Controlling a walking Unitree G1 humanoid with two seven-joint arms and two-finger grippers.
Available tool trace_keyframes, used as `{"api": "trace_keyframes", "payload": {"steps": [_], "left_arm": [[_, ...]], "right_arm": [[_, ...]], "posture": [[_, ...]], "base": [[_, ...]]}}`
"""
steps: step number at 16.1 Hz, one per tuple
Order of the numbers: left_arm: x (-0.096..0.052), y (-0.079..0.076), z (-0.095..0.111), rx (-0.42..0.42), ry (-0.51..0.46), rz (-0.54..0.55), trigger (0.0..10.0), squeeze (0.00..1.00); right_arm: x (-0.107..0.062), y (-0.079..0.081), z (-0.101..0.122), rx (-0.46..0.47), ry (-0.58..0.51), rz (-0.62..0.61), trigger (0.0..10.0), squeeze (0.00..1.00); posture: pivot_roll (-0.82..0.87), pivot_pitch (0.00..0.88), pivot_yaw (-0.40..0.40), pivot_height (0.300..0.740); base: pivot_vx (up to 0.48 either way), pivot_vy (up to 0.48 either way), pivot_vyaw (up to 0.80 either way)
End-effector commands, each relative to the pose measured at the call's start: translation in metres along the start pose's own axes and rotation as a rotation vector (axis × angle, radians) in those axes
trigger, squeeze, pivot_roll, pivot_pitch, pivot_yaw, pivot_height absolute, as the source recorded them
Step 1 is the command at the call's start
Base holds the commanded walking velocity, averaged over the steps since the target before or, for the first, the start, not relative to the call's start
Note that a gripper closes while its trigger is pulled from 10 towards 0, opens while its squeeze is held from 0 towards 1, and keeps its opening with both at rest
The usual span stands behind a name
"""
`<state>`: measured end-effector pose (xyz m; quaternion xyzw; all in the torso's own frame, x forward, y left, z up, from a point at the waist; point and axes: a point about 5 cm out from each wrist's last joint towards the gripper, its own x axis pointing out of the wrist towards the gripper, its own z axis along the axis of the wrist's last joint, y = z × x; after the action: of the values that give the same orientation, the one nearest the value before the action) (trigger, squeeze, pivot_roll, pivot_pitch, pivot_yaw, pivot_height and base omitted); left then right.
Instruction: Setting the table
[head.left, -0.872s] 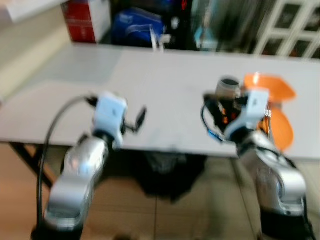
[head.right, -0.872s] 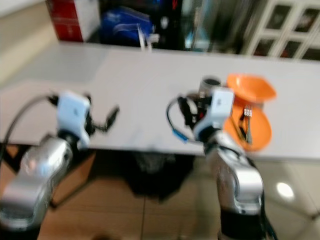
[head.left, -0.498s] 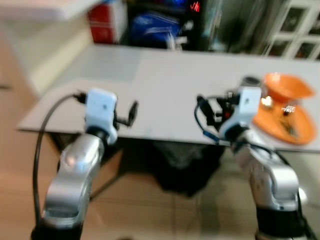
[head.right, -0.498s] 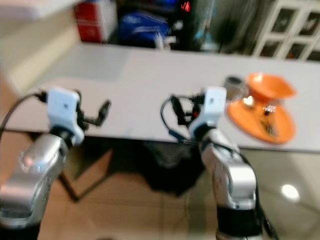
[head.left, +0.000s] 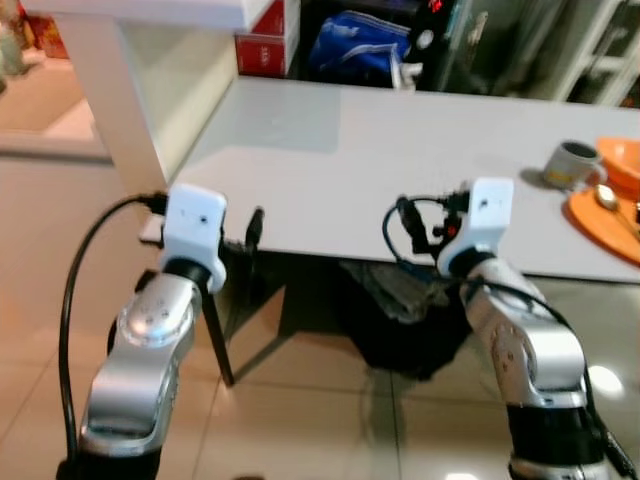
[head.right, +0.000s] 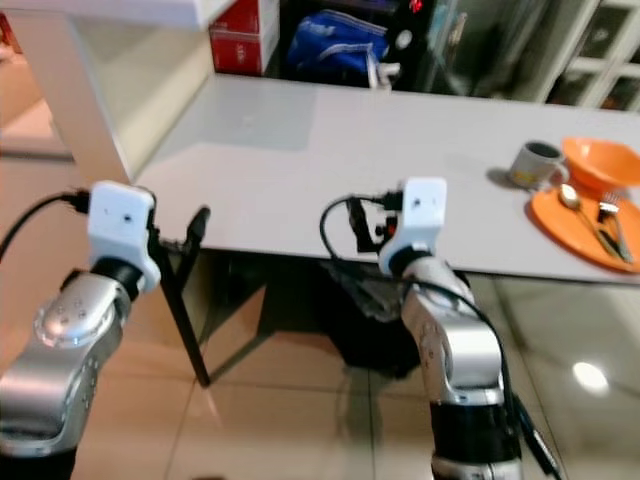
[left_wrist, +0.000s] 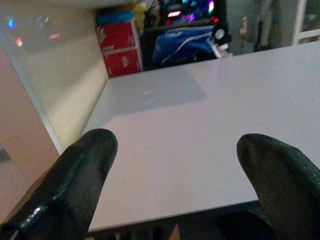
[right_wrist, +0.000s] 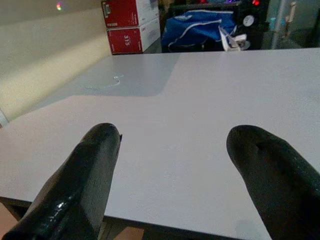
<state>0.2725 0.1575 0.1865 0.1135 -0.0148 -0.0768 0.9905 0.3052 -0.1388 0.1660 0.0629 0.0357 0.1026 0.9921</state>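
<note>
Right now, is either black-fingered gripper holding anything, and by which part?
Nothing is held. The left gripper and the right gripper are both open over the grey table.

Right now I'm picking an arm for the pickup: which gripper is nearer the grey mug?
Right. The right gripper sits at the table's near edge, left of the grey mug; the left gripper is farther left, at the corner.

Home dining area — white table (head.right: 300, 170), orange plate (head.right: 590, 235), mug (head.right: 535, 163), tiled floor (head.right: 270, 420)
</note>
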Motion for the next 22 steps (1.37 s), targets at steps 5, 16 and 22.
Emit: {"api": "trace_keyframes", "payload": {"steps": [5, 16, 22], "left_arm": [[0.000, 0.012, 0.001, 0.014, -0.023, 0.073, 10.0, 0.00], [0.002, 0.020, 0.008, 0.047, -0.056, 0.109, 10.0, 0.00], [0.003, 0.021, 0.010, 0.050, -0.067, 0.110, 10.0, 0.00]], "right_arm": [[0.002, -0.004, 0.002, 0.036, -0.016, -0.037, 10.0, 0.00], [0.005, 0.002, 0.004, -0.033, -0.041, -0.003, 10.0, 0.00], [0.007, 0.003, 0.008, -0.038, -0.055, -0.001, 10.0, 0.00]], "posture": [[0.00, 0.000, -0.036, 0.740], [0.01, 0.000, -0.041, 0.740], [0.01, 0.000, -0.039, 0.740]], "base": [[0.000, 0.480, -0.77], [0.000, 0.480, -0.12], [0.000, 0.480, -0.79]]}}
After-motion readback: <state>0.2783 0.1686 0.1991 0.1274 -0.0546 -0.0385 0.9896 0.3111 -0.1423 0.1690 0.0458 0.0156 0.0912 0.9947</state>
